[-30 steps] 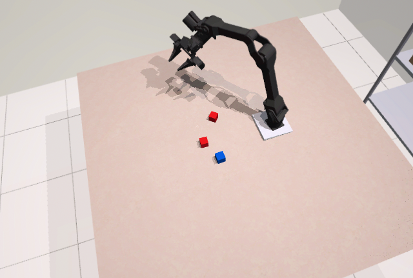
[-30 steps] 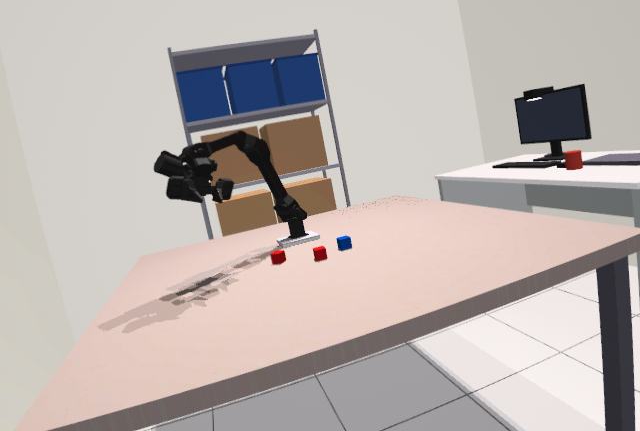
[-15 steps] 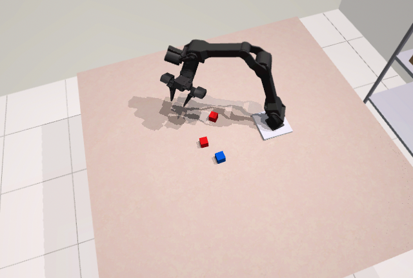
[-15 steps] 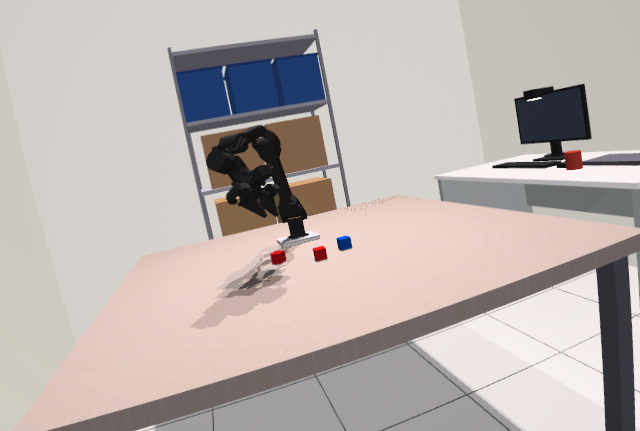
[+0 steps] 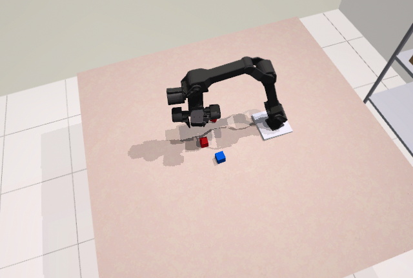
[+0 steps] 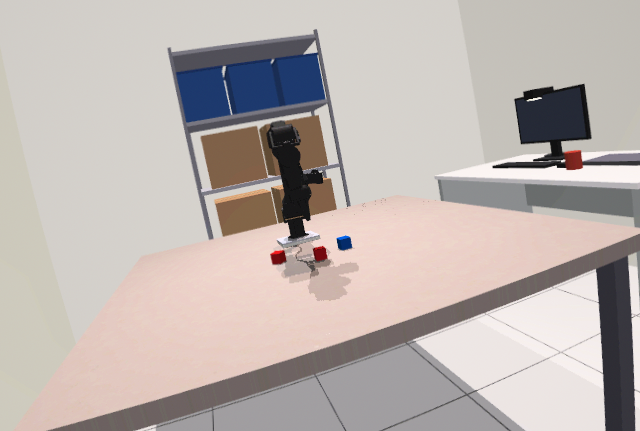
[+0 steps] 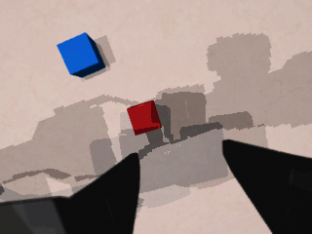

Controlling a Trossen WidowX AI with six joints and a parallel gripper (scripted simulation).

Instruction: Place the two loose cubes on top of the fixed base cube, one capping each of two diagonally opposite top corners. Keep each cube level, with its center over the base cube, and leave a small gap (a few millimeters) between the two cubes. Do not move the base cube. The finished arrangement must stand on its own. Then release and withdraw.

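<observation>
A blue cube [image 5: 220, 157] [image 6: 344, 242] [image 7: 79, 55] stands on the table. A red cube [image 5: 203, 142] [image 6: 320, 253] [image 7: 142, 118] stands apart from it, in the arm's shadow. A second red cube [image 5: 213, 120] [image 6: 278, 257] is mostly hidden under the gripper in the top view and out of the wrist view. All three cubes are separate; none is stacked. My gripper [image 5: 197, 126] [image 7: 180, 153] is partly open and empty, pointing down above the table, near the two red cubes. In the wrist view the nearer red cube lies beyond the left fingertip, not between the fingers.
The arm's white base plate [image 5: 266, 135] [image 6: 284, 243] lies on the pink table [image 5: 233, 218] [image 6: 206, 323]. A shelf with boxes [image 6: 233, 157] and a white desk [image 6: 475, 174] with a monitor [image 6: 553, 115] stand beyond the table.
</observation>
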